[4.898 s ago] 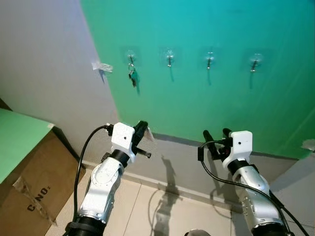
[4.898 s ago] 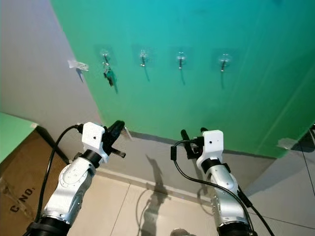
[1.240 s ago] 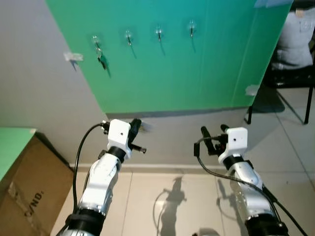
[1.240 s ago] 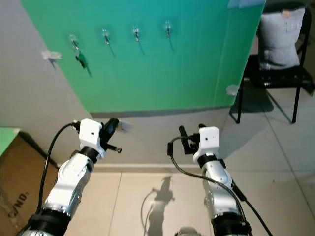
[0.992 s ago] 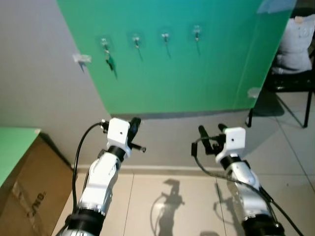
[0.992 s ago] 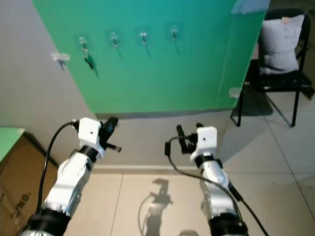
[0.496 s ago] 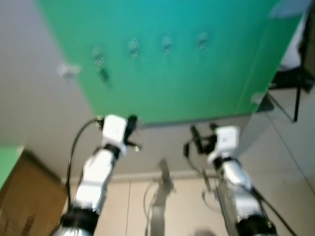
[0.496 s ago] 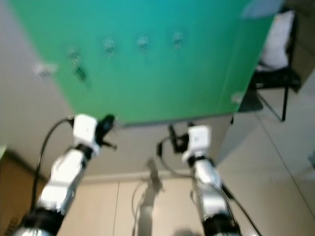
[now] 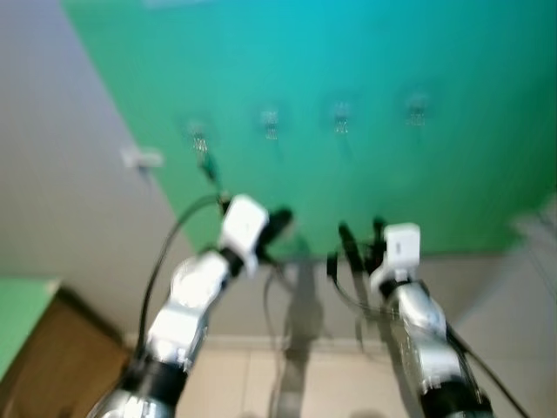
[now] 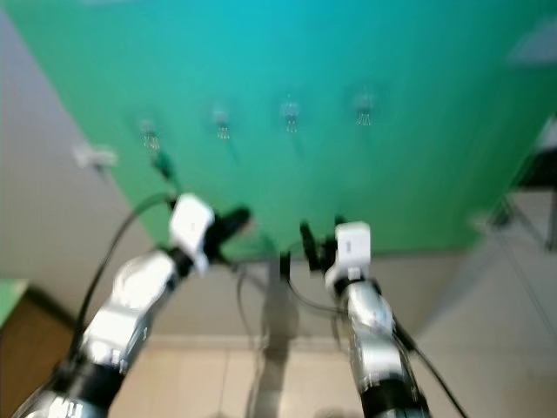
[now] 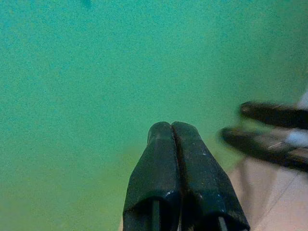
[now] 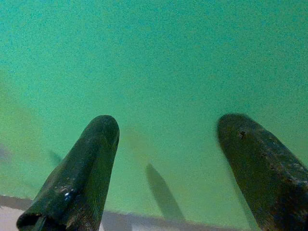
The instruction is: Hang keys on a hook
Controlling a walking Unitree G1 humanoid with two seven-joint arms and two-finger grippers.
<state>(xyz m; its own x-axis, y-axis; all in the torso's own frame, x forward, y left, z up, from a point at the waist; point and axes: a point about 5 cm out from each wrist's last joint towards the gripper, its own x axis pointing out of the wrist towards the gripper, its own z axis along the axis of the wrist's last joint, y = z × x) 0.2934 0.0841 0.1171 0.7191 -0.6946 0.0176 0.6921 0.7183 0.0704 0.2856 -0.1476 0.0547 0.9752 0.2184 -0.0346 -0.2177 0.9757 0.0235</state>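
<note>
- Both claws were raised in front of a green wall panel (image 9: 365,52), in blurred head-camera pictures.
- At lower centre-left of the left eye frame, the left gripper (image 9: 280,219) had its two black fingers (image 11: 159,168) pressed flat together with nothing between them, as its wrist view showed.
- At lower centre-right, the right gripper (image 9: 361,233) had its fingers (image 12: 86,163) spread wide apart and empty, pointing at the green panel.
- Four small hooks sat in a row across the upper middle of the frame: first hook (image 9: 199,138), second hook (image 9: 269,123), third hook (image 9: 340,117) and fourth hook (image 9: 417,109).
- A small dark bunch of keys (image 9: 208,167) hung from the first hook, at the left end of the row, above and left of the left gripper and apart from it.
- A grey wall (image 9: 61,174) filled the left side of the frame, with a pale scrap of tape (image 9: 142,158) on it just left of the keys.
- A brown cardboard box (image 9: 52,366) stood at lower left; the blur was too strong to tell any contents or writing.
- No readable labels or brands could be made out.
</note>
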